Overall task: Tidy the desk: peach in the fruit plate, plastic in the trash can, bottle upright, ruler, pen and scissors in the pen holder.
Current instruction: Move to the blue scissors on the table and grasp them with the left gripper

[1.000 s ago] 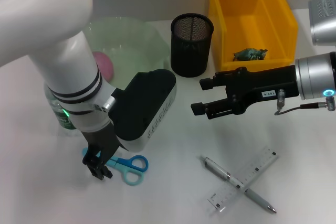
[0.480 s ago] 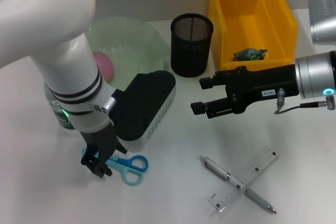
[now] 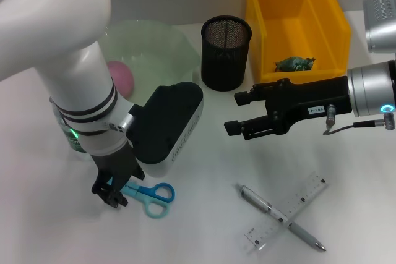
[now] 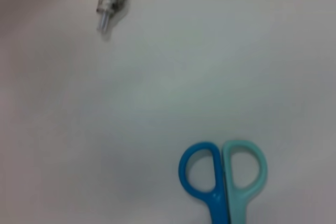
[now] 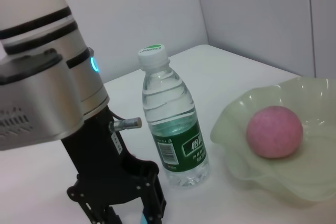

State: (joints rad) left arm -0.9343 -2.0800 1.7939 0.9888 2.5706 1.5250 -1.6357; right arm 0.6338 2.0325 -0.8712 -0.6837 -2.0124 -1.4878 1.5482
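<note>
The blue and teal scissors (image 3: 150,195) lie on the white desk, and their handles also show in the left wrist view (image 4: 223,174). My left gripper (image 3: 110,194) is down at their blade end, with its fingers (image 5: 153,203) spread on either side of the blades. The peach (image 3: 120,77) lies in the green fruit plate (image 3: 162,42). The bottle (image 5: 170,119) stands upright beside my left arm. The pen (image 3: 281,217) and the clear ruler (image 3: 296,205) lie crossed at the front right. The green plastic (image 3: 295,63) lies in the yellow trash can (image 3: 325,10). My right gripper (image 3: 238,113) is open and empty, hovering mid-desk.
The black mesh pen holder (image 3: 226,52) stands between the fruit plate and the yellow trash can. My left forearm covers much of the desk's left side and hides most of the bottle in the head view.
My left gripper has shifted slightly left at the scissors' blade end. The scissors and the right arm have not moved.
</note>
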